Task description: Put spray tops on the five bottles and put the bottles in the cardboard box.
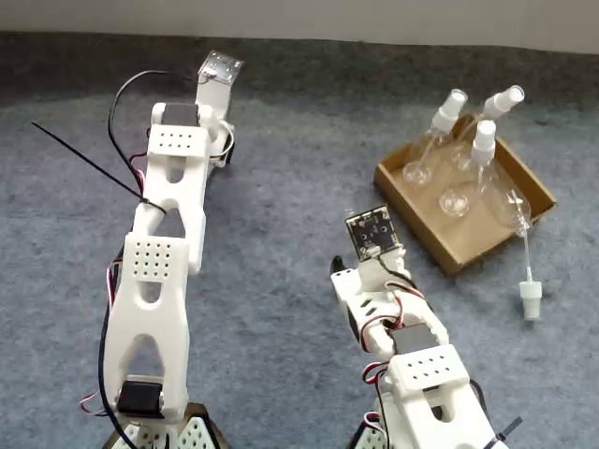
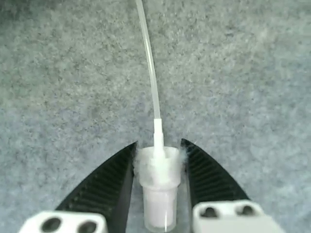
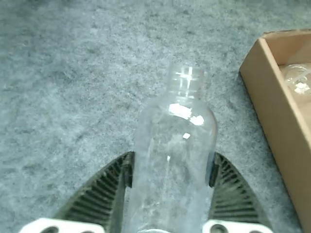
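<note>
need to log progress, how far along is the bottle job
Done: three capped bottles lie in the cardboard box. In hand: the left gripper grips a spray top, the right gripper an uncapped bottle. Still to do: join those, box that bottle, and use the loose spray top beside the box.

Three clear spray-topped plastic bottles [image 1: 429, 150] are leaned in the brown cardboard box [image 1: 416, 220]; a white tubed spray top [image 1: 530, 297] is laid just beside it.

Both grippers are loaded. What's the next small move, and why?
Probably swing the left gripper, shut on a spray top, toward the right gripper, aiming its tube at the open neck of the bottle held there. The bottle has no top yet.
</note>
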`<state>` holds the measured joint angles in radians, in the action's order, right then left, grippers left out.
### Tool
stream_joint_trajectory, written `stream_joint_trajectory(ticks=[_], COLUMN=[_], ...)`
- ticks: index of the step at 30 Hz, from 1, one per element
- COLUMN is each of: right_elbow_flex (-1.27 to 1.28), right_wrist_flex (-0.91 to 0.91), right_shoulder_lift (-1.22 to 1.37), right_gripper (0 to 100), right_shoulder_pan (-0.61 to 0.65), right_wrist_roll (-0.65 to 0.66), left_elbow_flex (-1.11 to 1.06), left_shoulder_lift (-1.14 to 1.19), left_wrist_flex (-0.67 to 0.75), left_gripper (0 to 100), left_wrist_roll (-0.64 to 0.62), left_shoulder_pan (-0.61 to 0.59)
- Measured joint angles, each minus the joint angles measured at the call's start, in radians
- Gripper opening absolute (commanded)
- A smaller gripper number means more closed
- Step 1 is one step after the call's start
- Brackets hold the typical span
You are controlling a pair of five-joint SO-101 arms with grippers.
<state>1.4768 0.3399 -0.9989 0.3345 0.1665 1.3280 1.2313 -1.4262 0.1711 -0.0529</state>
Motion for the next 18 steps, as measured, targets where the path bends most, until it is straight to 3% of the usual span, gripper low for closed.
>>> stream_joint_trajectory(ticks=[10,14,18], right_elbow_flex=[0.000,0.000,0.000], right_wrist_flex=[0.000,0.000,0.000], right_shoulder_lift=[0.000,0.000,0.000], right_gripper=[14.6,14.6,14.6], right_shoulder_pan=[0.002,0.002,0.002], right_wrist_roll=[0.000,0.000,0.000], left_elbow_flex=[0.279,0.279,0.279], left_shoulder_lift=[-0.011,-0.051,-0.118], left_wrist_flex=[-0.301,-0.322,-0.328], left_gripper=[0,0,0], left_wrist_roll=[0.043,0.144,0.157], left_shoulder_pan=[-0.002,0.000,0.000])
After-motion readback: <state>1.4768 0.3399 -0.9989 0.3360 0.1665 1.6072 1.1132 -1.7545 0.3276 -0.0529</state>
